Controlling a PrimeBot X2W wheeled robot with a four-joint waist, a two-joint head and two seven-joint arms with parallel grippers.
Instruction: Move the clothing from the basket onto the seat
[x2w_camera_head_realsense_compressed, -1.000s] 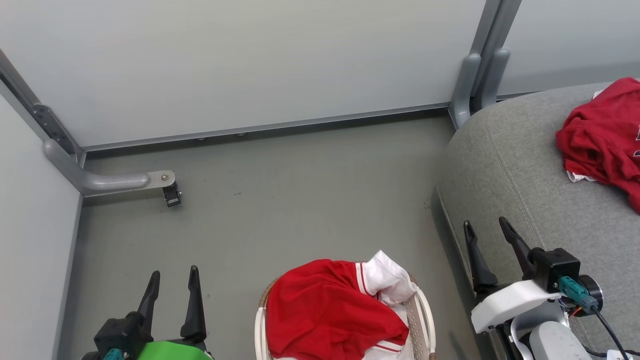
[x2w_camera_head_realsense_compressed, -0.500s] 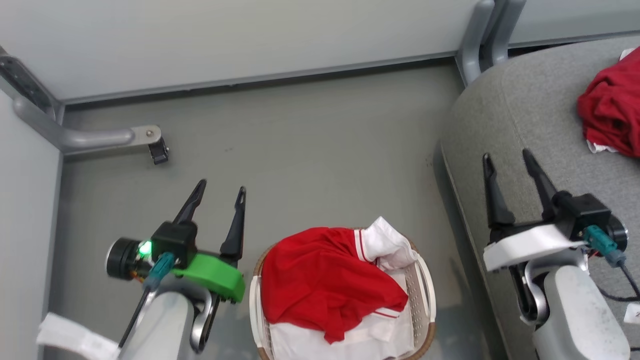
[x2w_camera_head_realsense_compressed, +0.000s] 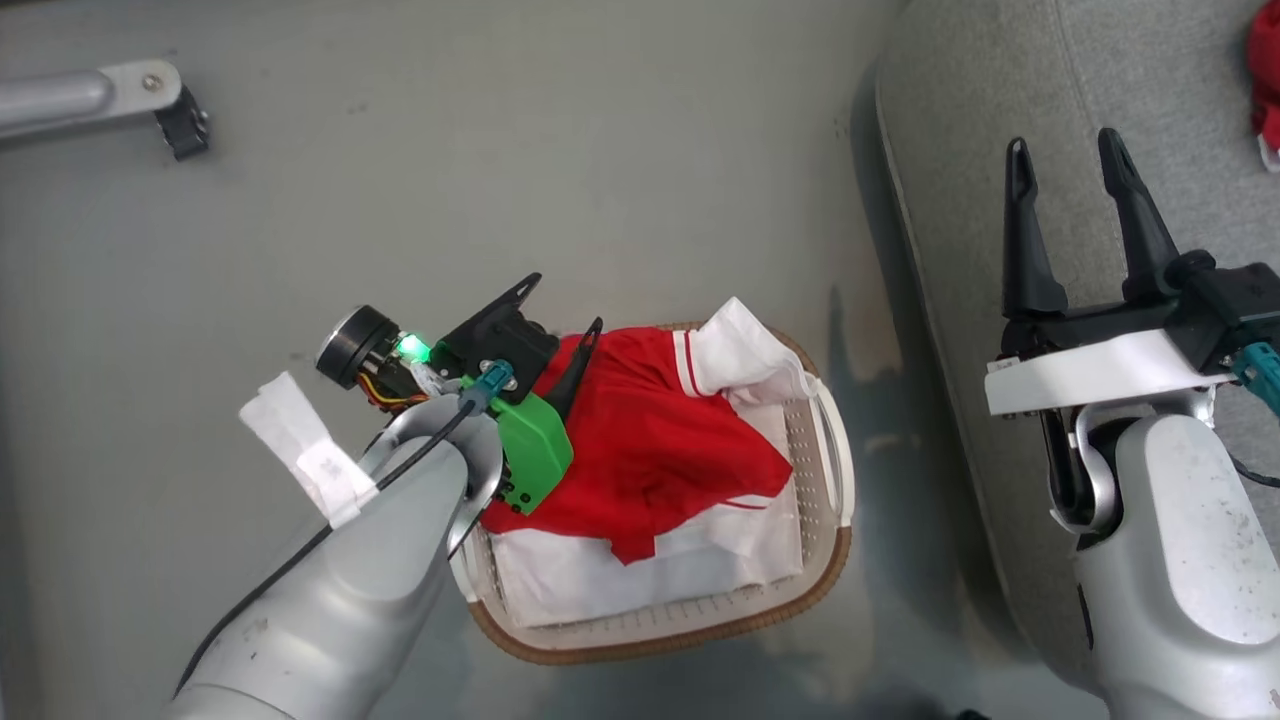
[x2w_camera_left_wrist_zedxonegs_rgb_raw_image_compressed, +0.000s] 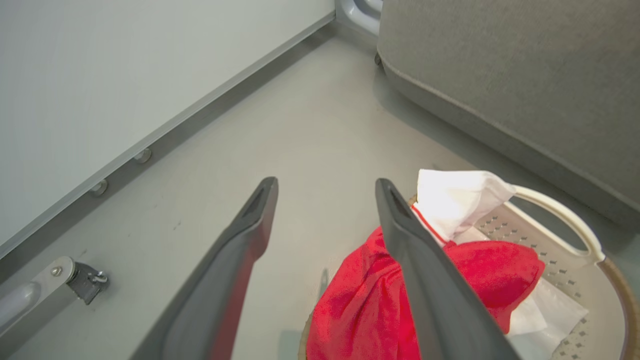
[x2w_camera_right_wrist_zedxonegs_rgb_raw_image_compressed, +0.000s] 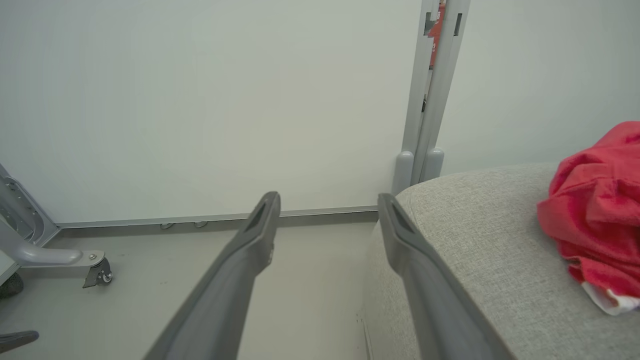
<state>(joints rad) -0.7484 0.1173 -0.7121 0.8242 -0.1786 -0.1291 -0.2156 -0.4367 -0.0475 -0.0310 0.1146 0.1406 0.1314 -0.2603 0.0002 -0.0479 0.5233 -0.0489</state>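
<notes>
The basket (x2w_camera_head_realsense_compressed: 660, 640) stands on the floor beside the seat (x2w_camera_head_realsense_compressed: 960, 150). In it lies the clothing (x2w_camera_head_realsense_compressed: 650, 440), a red garment with a white sleeve (x2w_camera_head_realsense_compressed: 745, 355) over white fabric. My left gripper (x2w_camera_head_realsense_compressed: 560, 312) hangs open over the basket's left rim, one finger above the red cloth, the other outside, nothing between them. The left wrist view shows that gripper (x2w_camera_left_wrist_zedxonegs_rgb_raw_image_compressed: 326, 184), the clothing (x2w_camera_left_wrist_zedxonegs_rgb_raw_image_compressed: 365, 300), the basket (x2w_camera_left_wrist_zedxonegs_rgb_raw_image_compressed: 500, 227) and the seat (x2w_camera_left_wrist_zedxonegs_rgb_raw_image_compressed: 500, 75). My right gripper (x2w_camera_head_realsense_compressed: 1065, 148) stands open and empty over the seat's edge. Another red garment (x2w_camera_right_wrist_zedxonegs_rgb_raw_image_compressed: 595, 205) lies on the seat (x2w_camera_right_wrist_zedxonegs_rgb_raw_image_compressed: 475, 240).
Grey floor lies around the basket. A metal frame foot with a castor (x2w_camera_head_realsense_compressed: 150, 95) sits at the far left. Pale wall panels and a grey post (x2w_camera_right_wrist_zedxonegs_rgb_raw_image_compressed: 425, 100) close the back. The seat's rounded side rises right of the basket.
The head camera has tilted down. My left arm has swung forward and right, from the floor beside the basket to its left rim. Both grippers stay open.
</notes>
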